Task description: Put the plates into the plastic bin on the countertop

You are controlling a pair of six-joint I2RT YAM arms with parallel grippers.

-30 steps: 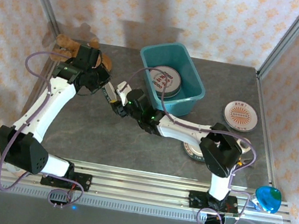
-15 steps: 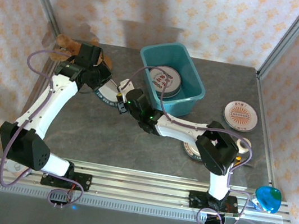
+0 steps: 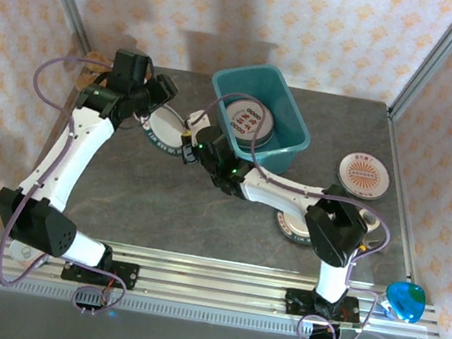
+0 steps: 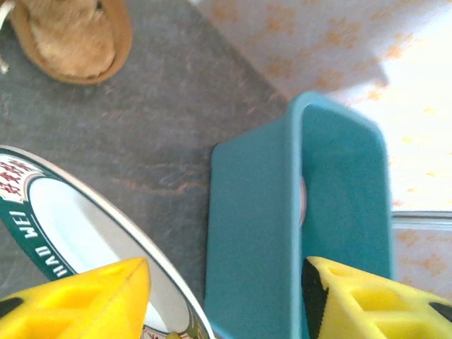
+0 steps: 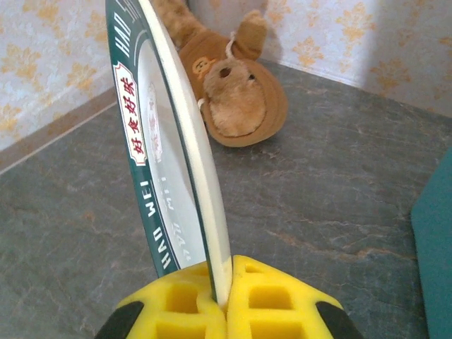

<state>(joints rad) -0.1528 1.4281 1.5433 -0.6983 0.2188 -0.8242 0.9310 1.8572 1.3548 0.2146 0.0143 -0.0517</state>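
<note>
My right gripper (image 3: 188, 139) (image 5: 227, 293) is shut on the rim of a green-lettered white plate (image 3: 164, 129) (image 5: 173, 134), holding it on edge just left of the teal plastic bin (image 3: 286, 140). The same plate (image 4: 63, 222) fills the lower left of the left wrist view, beside the bin's wall (image 4: 251, 233). My left gripper (image 3: 159, 93) (image 4: 226, 296) hangs open above and behind the plate, gripping nothing. A stack of red-patterned plates (image 3: 247, 119) lies inside the bin. One orange-patterned plate (image 3: 364, 174) rests on the countertop (image 3: 160, 202) at the right, another plate (image 3: 293, 226) partly under the right arm.
A brown plush toy (image 5: 233, 99) (image 4: 70, 35) lies at the far left corner behind the left arm. A small blue round object (image 3: 405, 301) sits on the aluminium rail (image 3: 208, 283) at the near right. Patterned walls enclose three sides.
The left gripper has drawn back toward the far left and off the plate. The right gripper, now holding the plate, has shifted slightly toward the back, exposing more of the plate.
</note>
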